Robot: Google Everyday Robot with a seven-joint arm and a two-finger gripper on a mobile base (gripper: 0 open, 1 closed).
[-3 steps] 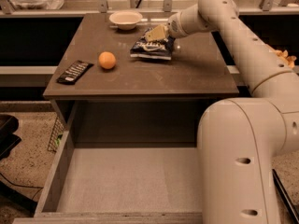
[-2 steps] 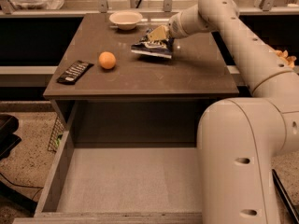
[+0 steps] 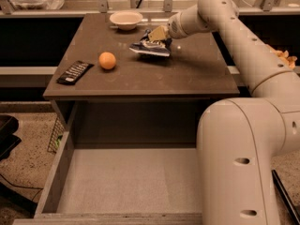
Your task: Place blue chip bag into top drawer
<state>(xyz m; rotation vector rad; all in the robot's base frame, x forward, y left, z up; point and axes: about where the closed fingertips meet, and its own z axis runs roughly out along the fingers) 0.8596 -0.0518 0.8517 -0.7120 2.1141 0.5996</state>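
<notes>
The blue chip bag [image 3: 151, 48] is dark blue with pale edges and rests tilted on the brown table top at the back middle. My gripper [image 3: 157, 34] is at the bag's upper edge and is shut on it. The top drawer [image 3: 56, 182] is pulled out below the table's front edge, with grey side walls and a pale grey bottom that holds nothing. My arm reaches in from the right over the table.
An orange [image 3: 107, 60] sits on the left part of the table [image 3: 187, 74]. A flat black bar-shaped packet [image 3: 74, 72] lies near the left edge. A white bowl [image 3: 125, 19] stands at the back. My robot body [image 3: 243, 163] covers the drawer's right side.
The chip bag now tilts in my gripper. The gripper has barely moved.
</notes>
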